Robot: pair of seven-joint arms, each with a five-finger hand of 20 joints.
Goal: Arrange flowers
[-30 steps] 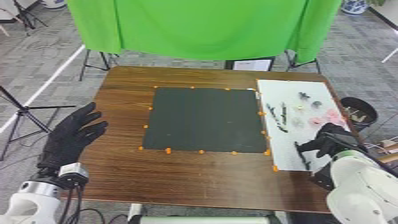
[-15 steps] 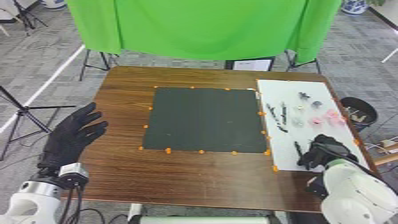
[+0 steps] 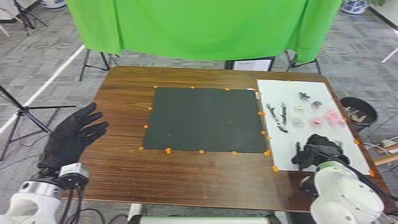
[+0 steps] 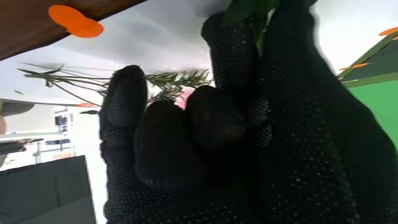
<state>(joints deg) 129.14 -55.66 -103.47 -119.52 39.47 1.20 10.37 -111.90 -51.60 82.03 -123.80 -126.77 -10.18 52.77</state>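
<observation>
Head view, right hand [image 3: 318,152] by sheet's near edge [image 3: 287,166], mat [image 3: 206,120] apart

Found the mat [image 3: 204,120] on the table [image 3: 209,180], with markers [image 3: 169,150] along its edges. Noted the sheet [image 3: 284,150] just right of the mat, with loose stems [image 3: 283,114] on the side nearest the mat and flowers [image 3: 333,118] farther right. Located the right hand [image 3: 318,151] right of the mat's near right corner, with a stem [image 4: 260,30] between thumb and fingers; the left hand [image 3: 65,140], left of the mat. Recorded the bin [image 3: 359,107] right of the mat, past the table, and the cloth [image 3: 200,30] behind the mat.
</observation>
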